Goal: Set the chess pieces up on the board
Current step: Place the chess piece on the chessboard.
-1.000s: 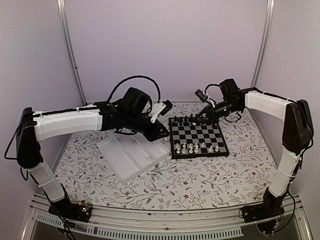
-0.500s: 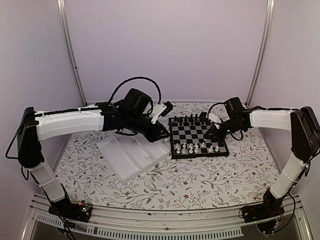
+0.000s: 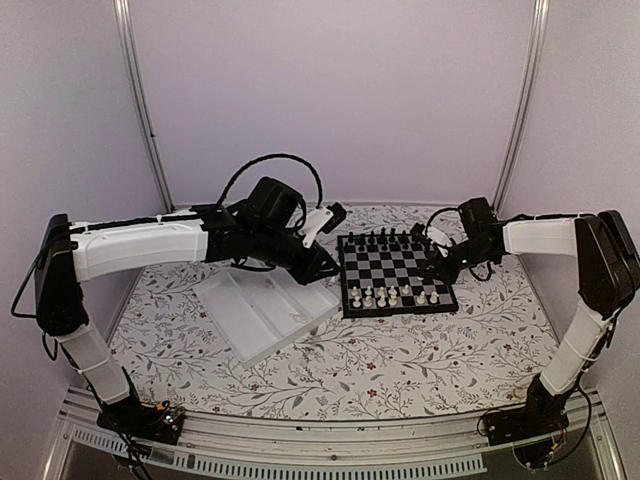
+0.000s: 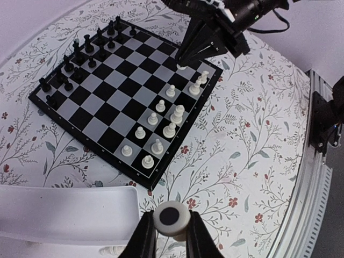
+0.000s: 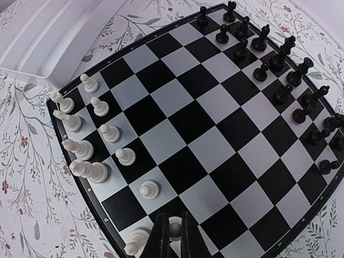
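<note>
Left claw [image 4: 170, 230] was clamped on one white chessman [image 4: 172, 217], round base toward the wrist camera, over the desk [image 3: 400, 360] just beside the one white compartmented tray [image 3: 262, 312]. One chessboard [image 3: 396, 274] sat to the right. Sixteen black chessmen [image 5: 260, 70] stood in two rows on its far side. Ten or eleven white pieces [image 5: 107, 130] stood on the two near rows; I couldn't count them exactly. Right claw [image 5: 173, 239] was closed on one white pawn [image 5: 173, 229] at the right end of the pawn row.
</note>
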